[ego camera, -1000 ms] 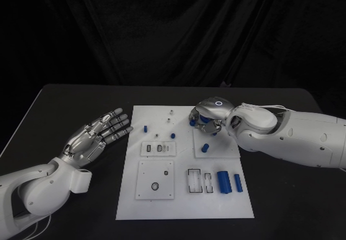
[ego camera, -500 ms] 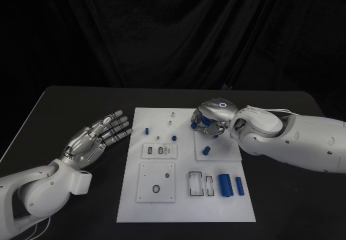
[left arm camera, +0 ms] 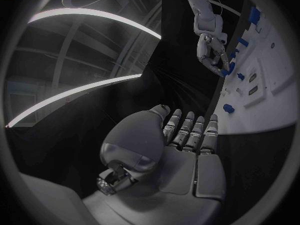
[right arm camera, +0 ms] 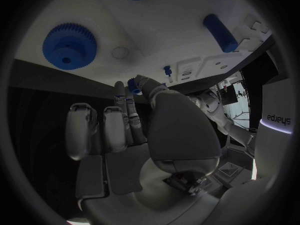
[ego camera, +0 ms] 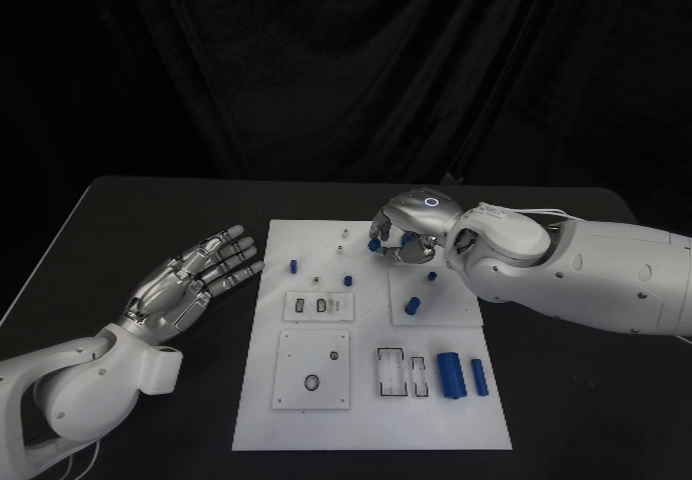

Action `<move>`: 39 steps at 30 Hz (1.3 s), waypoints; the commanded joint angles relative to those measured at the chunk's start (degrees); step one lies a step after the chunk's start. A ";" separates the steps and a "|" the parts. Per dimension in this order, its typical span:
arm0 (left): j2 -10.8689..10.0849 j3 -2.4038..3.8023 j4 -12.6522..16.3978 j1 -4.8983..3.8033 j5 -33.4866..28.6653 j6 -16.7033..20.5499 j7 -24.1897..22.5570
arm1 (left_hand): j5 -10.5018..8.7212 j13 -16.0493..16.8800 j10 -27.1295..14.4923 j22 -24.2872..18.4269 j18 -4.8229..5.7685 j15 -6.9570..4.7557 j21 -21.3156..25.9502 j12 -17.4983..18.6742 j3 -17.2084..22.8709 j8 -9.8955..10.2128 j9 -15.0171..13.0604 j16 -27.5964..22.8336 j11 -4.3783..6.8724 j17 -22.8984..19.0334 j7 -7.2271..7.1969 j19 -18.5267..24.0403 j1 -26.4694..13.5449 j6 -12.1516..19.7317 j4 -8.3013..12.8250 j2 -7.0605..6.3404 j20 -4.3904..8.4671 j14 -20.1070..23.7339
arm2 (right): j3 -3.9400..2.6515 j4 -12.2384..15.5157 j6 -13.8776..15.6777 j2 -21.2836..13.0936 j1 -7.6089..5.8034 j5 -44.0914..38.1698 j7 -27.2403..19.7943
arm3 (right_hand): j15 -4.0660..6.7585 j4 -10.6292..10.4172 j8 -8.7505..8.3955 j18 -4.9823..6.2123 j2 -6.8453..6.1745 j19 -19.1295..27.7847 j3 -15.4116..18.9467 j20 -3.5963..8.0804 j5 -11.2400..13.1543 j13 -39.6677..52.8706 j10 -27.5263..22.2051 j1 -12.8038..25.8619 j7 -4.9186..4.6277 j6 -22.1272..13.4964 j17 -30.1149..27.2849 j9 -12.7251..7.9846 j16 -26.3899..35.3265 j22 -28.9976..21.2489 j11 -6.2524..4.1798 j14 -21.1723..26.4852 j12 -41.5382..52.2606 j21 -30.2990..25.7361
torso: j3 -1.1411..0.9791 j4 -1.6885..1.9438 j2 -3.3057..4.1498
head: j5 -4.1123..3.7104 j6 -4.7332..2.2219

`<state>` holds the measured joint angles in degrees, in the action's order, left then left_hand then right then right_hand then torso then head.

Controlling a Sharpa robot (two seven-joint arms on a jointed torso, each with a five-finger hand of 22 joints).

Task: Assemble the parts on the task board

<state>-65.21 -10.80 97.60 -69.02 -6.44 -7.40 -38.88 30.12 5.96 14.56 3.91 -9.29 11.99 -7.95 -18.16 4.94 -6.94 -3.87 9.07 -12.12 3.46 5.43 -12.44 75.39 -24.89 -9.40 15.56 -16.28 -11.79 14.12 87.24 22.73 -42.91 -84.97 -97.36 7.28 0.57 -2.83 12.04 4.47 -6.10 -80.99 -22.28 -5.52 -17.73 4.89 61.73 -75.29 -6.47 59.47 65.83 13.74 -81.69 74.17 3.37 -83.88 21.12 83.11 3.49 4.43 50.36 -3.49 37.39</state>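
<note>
I see the white flat board (ego camera: 372, 400) mid-table on the black table (ego camera: 144, 210). My left hand (ego camera: 188, 280), shiny silver metal, hovers beside the board w/ fingers spread, holding nothing. My right hand (ego camera: 408, 238) is over the board's far end, fingers curled, pinching a small blue part (right arm camera: 133, 84) at the tips. A blue gear (right arm camera: 69, 45) w/ tiny teeth lies on the board. Two smooth blue cylinders (ego camera: 462, 377) lie side by side near me. Small writing on the right arm, can't read it.
</note>
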 commanded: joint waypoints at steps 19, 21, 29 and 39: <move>-0.09 0.01 0.59 -0.15 -0.67 -0.15 -9.31 | 0.35 0.05 -0.09 -0.10 1.17 0.43 0.20 -0.27 0.40 -0.32 -0.04 0.33 -0.39 -0.08 0.03 0.25 -0.35 -0.26 0.12 -0.22 -0.13 -0.05 | -0.37 -7.01 -2.27 7.74 -0.30 -0.02 1.30 | 0.23 -0.40 -0.95 -0.82 0.36 -0.21 0.50 0.15 -1.47 -0.27 0.37 0.55 0.28 -0.39 0.51 5.11 0.22 0.28 0.22 -0.96 -1.41 -0.33 | -0.14 0.05 0.07 | -0.36 -0.33; -0.12 0.01 0.60 -0.15 -0.67 -0.14 -9.27 | 0.35 0.05 -0.09 -0.10 1.17 0.43 0.20 -0.27 0.40 -0.32 -0.04 0.33 -0.39 -0.08 0.03 0.25 -0.35 -0.26 0.12 -0.22 -0.13 -0.05 | -0.41 -7.28 -1.47 7.93 -0.30 -0.02 1.53 | 0.19 -0.61 -1.12 -0.83 0.50 -0.27 0.54 0.10 -2.25 -0.31 0.53 0.66 0.17 -0.45 0.64 5.27 0.20 0.36 0.27 -1.01 -1.83 -0.33 | -0.13 0.07 0.09 | -0.36 -0.36; -0.15 0.01 0.58 -0.15 -0.67 -0.11 -9.23 | 0.38 0.07 -0.07 -0.10 1.22 0.49 0.19 -0.40 0.64 -0.34 -0.05 0.44 -0.46 -0.06 0.08 0.23 -0.48 -0.34 0.28 -0.29 -0.15 -0.13 | -0.50 -7.95 0.60 8.26 -0.30 -0.02 2.41 | 0.16 -0.78 -1.34 -0.86 0.66 -0.39 0.54 0.08 -3.29 -0.34 0.74 0.72 0.01 -0.55 0.89 5.48 0.13 0.54 0.31 -1.10 -2.35 -0.28 | -0.12 0.13 0.14 | -0.50 -0.35; 0.10 0.01 0.43 -0.15 -0.67 -0.34 -9.16 | 0.37 0.07 -0.08 -0.12 1.26 0.52 0.20 -0.47 0.77 -0.35 -0.05 0.45 -0.48 -0.07 0.11 0.24 -0.56 -0.41 0.41 -0.41 -0.16 -0.11 | -0.54 -9.26 1.40 8.96 -0.30 1.46 2.36 | 0.10 -1.02 -1.56 -0.91 0.90 -0.52 0.54 0.04 -3.31 -0.37 0.71 0.88 -0.16 -0.75 1.19 5.55 0.02 0.73 0.40 -1.20 -2.68 -0.21 | -0.21 -0.09 0.13 | -0.52 -0.30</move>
<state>-65.22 -10.81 97.97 -69.02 -7.09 -7.33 -38.89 30.12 5.95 14.57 3.87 -8.81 12.20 -7.95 -18.36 5.42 -6.94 -3.85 9.31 -12.12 3.46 5.43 -12.44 75.07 -24.88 -8.92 15.25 -16.28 -12.00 13.64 78.17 22.48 -34.00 -85.16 -96.71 8.36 0.56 -3.57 10.52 4.47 -5.85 -80.99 -21.74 -5.53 -20.85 4.58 62.14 -74.26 -6.38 58.93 66.95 18.30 -81.69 74.81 3.78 -83.88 18.78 83.11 3.35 4.48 50.49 -4.10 37.07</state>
